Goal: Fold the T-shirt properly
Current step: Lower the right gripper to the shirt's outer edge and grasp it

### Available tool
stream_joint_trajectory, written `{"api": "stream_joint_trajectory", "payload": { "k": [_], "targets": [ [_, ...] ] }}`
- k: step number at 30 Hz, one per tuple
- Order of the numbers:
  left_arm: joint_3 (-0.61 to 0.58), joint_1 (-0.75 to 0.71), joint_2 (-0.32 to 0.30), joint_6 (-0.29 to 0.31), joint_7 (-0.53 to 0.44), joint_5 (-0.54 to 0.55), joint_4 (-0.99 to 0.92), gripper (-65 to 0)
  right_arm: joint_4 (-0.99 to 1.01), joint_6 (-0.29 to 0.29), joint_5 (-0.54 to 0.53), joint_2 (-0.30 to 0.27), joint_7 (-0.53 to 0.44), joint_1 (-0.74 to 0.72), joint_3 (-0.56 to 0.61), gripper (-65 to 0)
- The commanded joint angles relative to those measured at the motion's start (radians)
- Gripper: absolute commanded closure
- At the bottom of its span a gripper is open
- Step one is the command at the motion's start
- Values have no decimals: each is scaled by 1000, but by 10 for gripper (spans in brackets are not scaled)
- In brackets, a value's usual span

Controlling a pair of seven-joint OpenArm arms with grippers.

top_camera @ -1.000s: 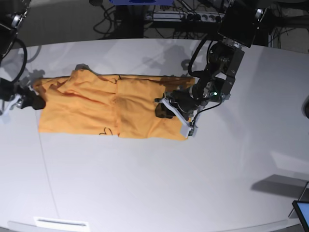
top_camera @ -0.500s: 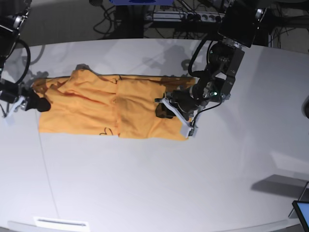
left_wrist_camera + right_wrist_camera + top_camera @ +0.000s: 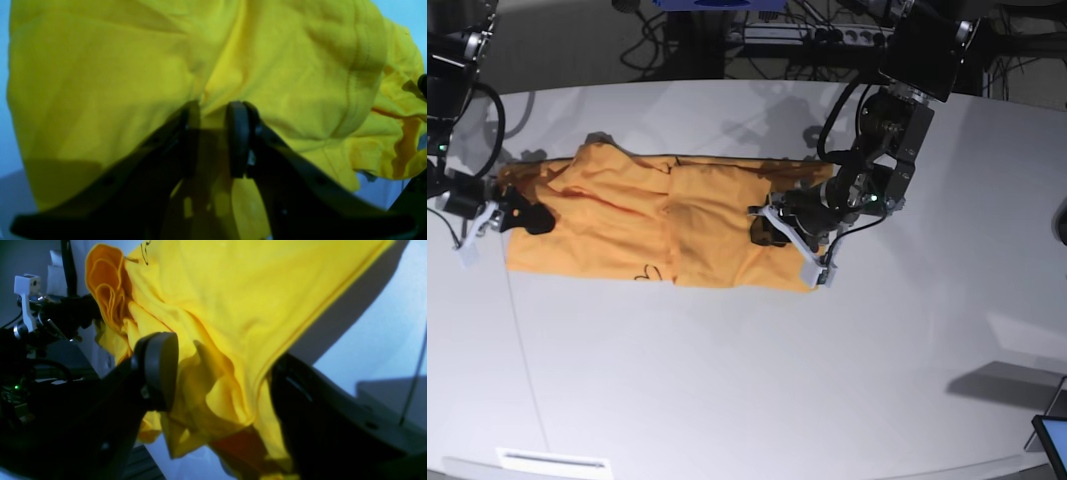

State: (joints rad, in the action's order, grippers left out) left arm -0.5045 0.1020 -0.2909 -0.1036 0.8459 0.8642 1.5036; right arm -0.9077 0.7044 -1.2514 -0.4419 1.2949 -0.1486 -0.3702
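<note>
Left gripper (image 3: 213, 133) was pinched on a fold of the T-shirt (image 3: 657, 225); right gripper (image 3: 220, 373) stood spread around bunched cloth on the table (image 3: 757, 380).

The base view looks down from high above on the whole desk (image 3: 727, 380). Each wrist view sits just behind its gripper, very close to the T-shirt (image 3: 657, 225), probably facing along the cloth, which all views share.

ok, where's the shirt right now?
In the base view the shirt lies stretched flat on the table's upper-left part, between the right gripper at its left end and the left gripper at its right end.
</note>
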Motion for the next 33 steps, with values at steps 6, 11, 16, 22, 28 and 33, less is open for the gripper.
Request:
{"api": "stream_joint_trajectory", "payload": {
  "k": [6, 11, 16, 22, 28, 33],
  "targets": [
    [2, -11, -21, -86, 77, -102, -24, -175, -1, -6, 65, -10, 41, 5, 50, -347],
    [2, -11, -21, -86, 77, -102, -24, -175, -1, -6, 65, 5, 39, 5, 76, -345],
    [2, -12, -21, -86, 77, -102, -24, -175, -3, -6, 65, 16, 39, 5, 75, -316],
    [2, -12, -21, -86, 77, -101, -24, -175, 3, -6, 66, 12, 39, 5, 76, 0],
    [2, -12, -21, -86, 77, -101, -24, -175, 0, -6, 69, -5, 33, 2, 70, -7],
    [-4, -17, -18, -86, 77, -98, -24, -175, -29, -9, 69, -27, -1, 1, 43, -6]
  ]
}}
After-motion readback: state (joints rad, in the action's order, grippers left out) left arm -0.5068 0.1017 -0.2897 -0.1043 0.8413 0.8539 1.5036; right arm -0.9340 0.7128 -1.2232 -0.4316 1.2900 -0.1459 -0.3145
